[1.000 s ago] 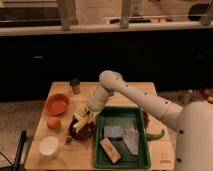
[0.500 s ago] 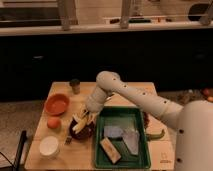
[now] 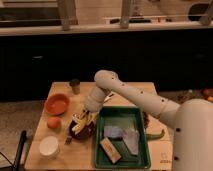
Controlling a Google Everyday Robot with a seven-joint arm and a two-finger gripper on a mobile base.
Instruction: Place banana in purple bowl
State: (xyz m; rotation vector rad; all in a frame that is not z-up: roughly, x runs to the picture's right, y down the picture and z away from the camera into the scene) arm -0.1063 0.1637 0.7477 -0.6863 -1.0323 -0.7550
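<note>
The wooden surface (image 3: 70, 161) was crowded on my side: the purple bowl (image 3: 87, 133) sat just beside the left wall of the green tray (image 3: 99, 150), with an orange fruit (image 3: 53, 122) near on its other side, a white bowl (image 3: 49, 146) toward the front edge, and an orange bowl (image 3: 56, 104) and a dark cup (image 3: 75, 86) behind. Open room lay along the back right. The end effector (image 3: 86, 116) hung low over the purple bowl, and I could not tell whether it was released or clenched. The banana (image 3: 79, 126), small, yellow and slightly curved, lay at the glossy dark bowl directly beneath, its long axis slanting from front left up toward back right. A green pepper (image 3: 156, 135) lay right of the tray.
</note>
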